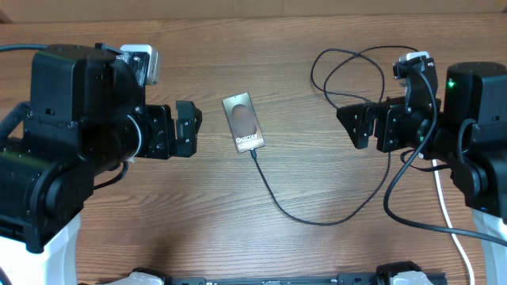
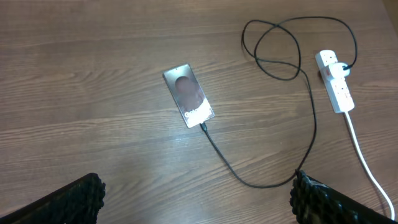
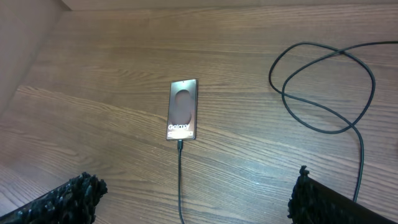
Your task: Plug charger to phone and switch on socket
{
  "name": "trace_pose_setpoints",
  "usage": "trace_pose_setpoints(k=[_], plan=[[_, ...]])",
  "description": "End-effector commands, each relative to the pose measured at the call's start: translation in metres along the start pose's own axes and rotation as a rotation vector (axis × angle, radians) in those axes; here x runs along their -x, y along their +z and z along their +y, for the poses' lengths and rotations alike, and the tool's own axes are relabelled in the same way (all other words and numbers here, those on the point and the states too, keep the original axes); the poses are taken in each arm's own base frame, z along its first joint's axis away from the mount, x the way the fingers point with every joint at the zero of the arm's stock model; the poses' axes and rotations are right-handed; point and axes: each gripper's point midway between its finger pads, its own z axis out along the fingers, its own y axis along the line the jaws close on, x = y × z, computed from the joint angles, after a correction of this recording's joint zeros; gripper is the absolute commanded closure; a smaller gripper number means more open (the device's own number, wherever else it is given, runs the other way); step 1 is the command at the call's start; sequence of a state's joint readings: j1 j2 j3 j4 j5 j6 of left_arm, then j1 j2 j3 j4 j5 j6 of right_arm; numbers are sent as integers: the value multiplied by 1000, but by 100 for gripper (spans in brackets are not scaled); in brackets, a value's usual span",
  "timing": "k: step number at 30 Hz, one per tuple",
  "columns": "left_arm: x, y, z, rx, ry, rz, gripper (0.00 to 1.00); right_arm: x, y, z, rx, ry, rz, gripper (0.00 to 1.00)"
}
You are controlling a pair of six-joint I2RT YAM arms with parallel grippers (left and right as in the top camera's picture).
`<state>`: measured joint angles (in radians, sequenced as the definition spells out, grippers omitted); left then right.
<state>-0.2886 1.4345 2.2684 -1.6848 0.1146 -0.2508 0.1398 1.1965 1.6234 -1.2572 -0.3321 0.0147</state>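
Open table (image 2: 81, 93) lies left of the phone (image 2: 188, 94); the charger (image 2: 313, 112) loops across the path to the socket (image 2: 341, 94).

I log one item of substance outside the task: the table (image 1: 238, 245), a brown wood-grain surface that fills all three views. Overhead, its boards run from 9 to 3 o'clock. In the left wrist view a pale sheen (image 2: 140, 171) lies on the wood toward 7 o'clock (lighting glare, as far as I can tell). Overhead, a lighter tan strip (image 1: 238, 5) runs along the 12 o'clock edge. In the right wrist view a beige panel (image 3: 22, 37) occupies the 10 o'clock corner; I cannot identify it.
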Motion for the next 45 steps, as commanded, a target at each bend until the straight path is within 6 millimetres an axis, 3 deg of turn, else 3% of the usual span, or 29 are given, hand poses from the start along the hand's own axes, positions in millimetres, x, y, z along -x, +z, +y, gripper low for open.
trace_pose_setpoints(k=[1, 8, 12, 16, 19, 25, 30, 38, 45], plan=[[1, 0, 1, 12, 24, -4, 0, 4, -2, 1, -6, -15, -12, 0], [0, -3, -7, -33, 80, -7, 0, -8, -2, 0, -9, 0, 35, 0], [2, -27, -28, -94, 235, -112, 1, -16, -4, 11, 57, -141, 43, 0], [-7, -48, -34, -102, 271, -217, 0, -16, -9, 18, 91, -208, -79, 0], [-20, -49, -27, -94, 264, -268, 0, -23, -10, 17, 91, -236, -159, 0], [-67, -1, -8, -122, 215, -346, 0, -60, 7, 5, 76, -226, -223, 0], [-81, 28, -7, -169, 190, -400, 0, -68, 18, 0, 78, -199, -201, 0], [-83, 34, -6, -161, 192, -380, 1, -69, 19, 0, 77, -198, -195, 0], [-126, 50, 12, -101, 192, -184, 0, -69, 19, 0, 78, -198, -194, 0]])
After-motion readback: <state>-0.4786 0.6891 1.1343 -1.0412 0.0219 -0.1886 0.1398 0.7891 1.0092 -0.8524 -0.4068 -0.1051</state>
